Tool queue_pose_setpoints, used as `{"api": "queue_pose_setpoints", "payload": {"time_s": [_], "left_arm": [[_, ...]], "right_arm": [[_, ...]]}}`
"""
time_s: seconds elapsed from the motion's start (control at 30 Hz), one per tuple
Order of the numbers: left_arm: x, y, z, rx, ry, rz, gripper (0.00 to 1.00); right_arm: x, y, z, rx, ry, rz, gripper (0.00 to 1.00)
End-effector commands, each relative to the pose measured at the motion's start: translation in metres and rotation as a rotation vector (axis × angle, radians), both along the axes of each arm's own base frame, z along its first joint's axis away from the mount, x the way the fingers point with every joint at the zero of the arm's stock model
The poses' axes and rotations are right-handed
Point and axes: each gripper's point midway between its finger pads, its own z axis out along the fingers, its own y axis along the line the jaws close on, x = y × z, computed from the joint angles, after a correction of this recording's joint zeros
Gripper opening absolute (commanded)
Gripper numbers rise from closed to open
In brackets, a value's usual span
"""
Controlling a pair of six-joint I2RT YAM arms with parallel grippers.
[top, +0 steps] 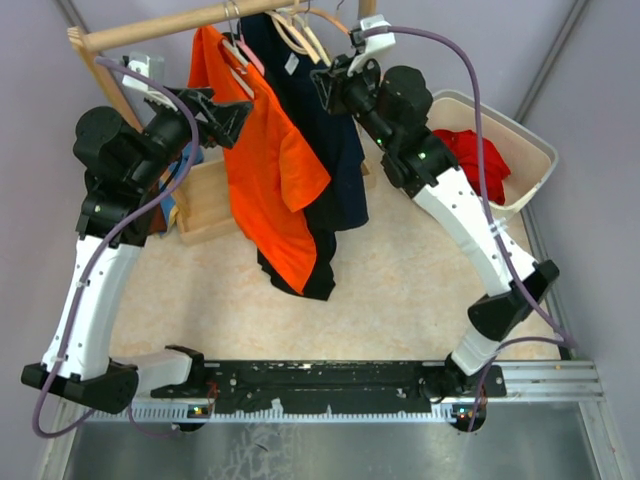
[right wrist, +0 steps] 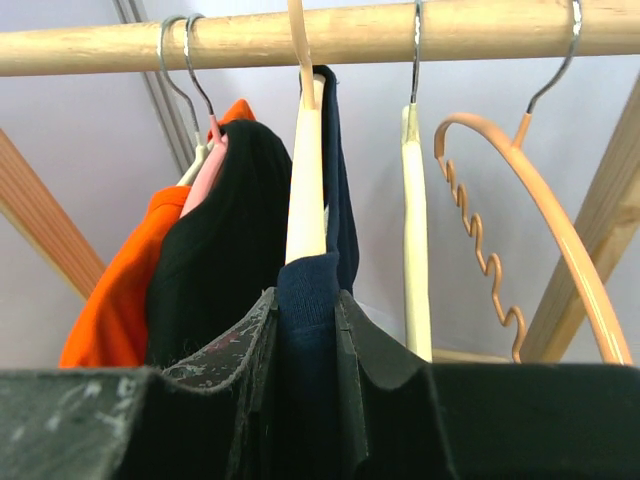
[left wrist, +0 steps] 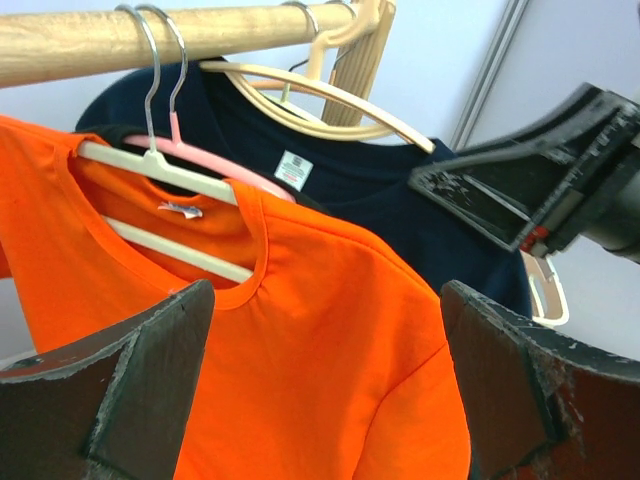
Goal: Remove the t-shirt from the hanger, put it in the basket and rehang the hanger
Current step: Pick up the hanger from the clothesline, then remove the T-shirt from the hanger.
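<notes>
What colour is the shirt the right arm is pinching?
It is a navy blue t-shirt, clearest in the right wrist view.

Bright, even, diffuse light throughout; faint soft shadows on the table; right wrist view's nearest fingers slightly soft.

Plain orange t-shirt, navy t-shirt and black t-shirt under a pale wood rail.
The navy one carries a small white label. I see a white hanger, a pink hanger, a cream hanger and a peach hanger. My left gripper and right gripper are scuffed black, my cable purple. The worktop is speckled beige, and the off-white bin shows red cloth.
</notes>
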Motion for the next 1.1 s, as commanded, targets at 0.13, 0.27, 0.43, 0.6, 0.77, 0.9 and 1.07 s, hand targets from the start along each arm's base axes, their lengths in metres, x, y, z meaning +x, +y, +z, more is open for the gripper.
{"api": "queue_pose_setpoints", "payload": {"time_s": [0.13, 0.27, 0.43, 0.6, 0.77, 0.9, 1.07], "left_arm": [[0.007, -0.003, 0.027, -0.036, -0.041, -0.007, 0.99], [0.018, -0.008, 0.037, -0.055, -0.060, -0.022, 0.95], [0.036, -0.021, 0.037, -0.063, -0.048, -0.062, 0.95], [0.046, -0.033, 0.031, -0.065, -0.039, -0.072, 0.97], [0.050, -0.059, 0.028, -0.012, -0.033, -0.050, 0.98], [0.054, -0.073, 0.027, 0.018, -0.031, -0.008, 0.98], [0.064, -0.075, 0.018, 0.022, -0.003, 0.061, 0.98]], "right_arm": [[-0.072, -0.044, 0.079, 0.155, -0.224, 0.007, 0.00], [-0.092, -0.053, 0.070, 0.153, -0.222, 0.011, 0.00], [-0.114, -0.065, 0.063, 0.153, -0.224, 0.020, 0.00], [-0.129, -0.074, 0.052, 0.143, -0.221, 0.027, 0.00], [-0.142, -0.084, 0.049, 0.154, -0.236, 0.026, 0.00], [-0.149, -0.089, 0.049, 0.165, -0.246, 0.031, 0.00], [-0.156, -0.096, 0.049, 0.168, -0.256, 0.028, 0.00]]}}
